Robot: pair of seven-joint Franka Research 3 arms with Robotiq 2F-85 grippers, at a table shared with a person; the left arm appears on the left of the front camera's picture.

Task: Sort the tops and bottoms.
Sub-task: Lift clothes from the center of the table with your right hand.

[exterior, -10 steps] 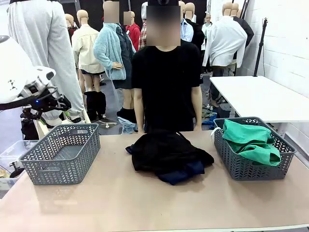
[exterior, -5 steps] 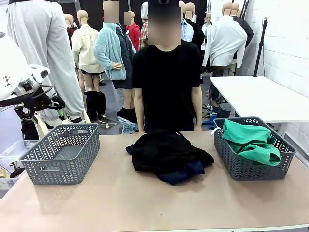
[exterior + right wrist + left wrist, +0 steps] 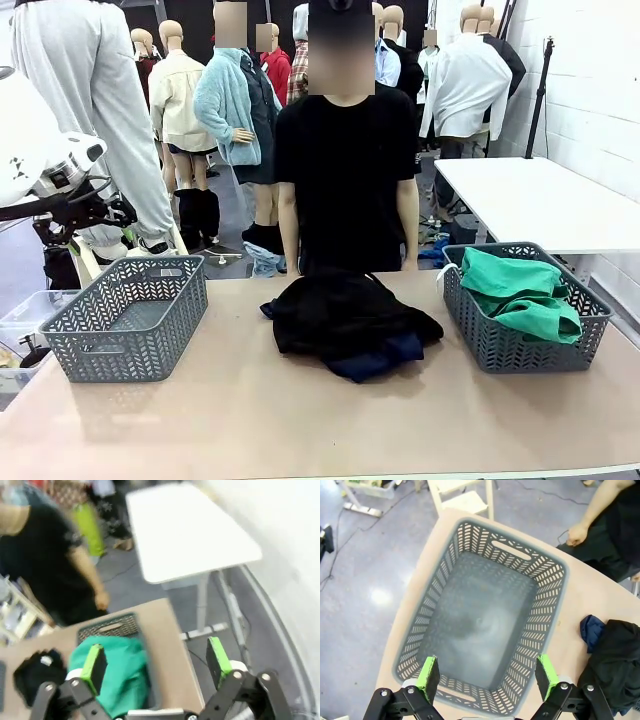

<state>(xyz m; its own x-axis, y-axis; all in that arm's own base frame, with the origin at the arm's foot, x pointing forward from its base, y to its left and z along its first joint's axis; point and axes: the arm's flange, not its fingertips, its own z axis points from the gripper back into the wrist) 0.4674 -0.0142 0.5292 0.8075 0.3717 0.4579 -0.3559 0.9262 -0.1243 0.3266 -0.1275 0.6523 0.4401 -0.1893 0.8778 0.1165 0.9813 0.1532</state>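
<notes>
Left gripper [image 3: 487, 676] jaws spread wide, nothing between the green pads; it hangs over the left basket [image 3: 547, 625], whose grey floor shows straight below between the fingers. Out past one finger, on the tan table [image 3: 580, 605], lies the dark clothes pile [image 3: 615, 660], black with a navy piece at its edge, near the basket's side. Beyond the basket's far rim, the person's hand [image 3: 577, 531]. Right gripper [image 3: 156, 664] likewise wide apart, holding nothing; this view is blurred. Below it and toward one finger, the bottoms [image 3: 117, 672], teal-green, bunched inside the right basket [image 3: 112, 626] and covering much of it. Farther out past that basket, a white table [image 3: 190, 535] and the person in black
</notes>
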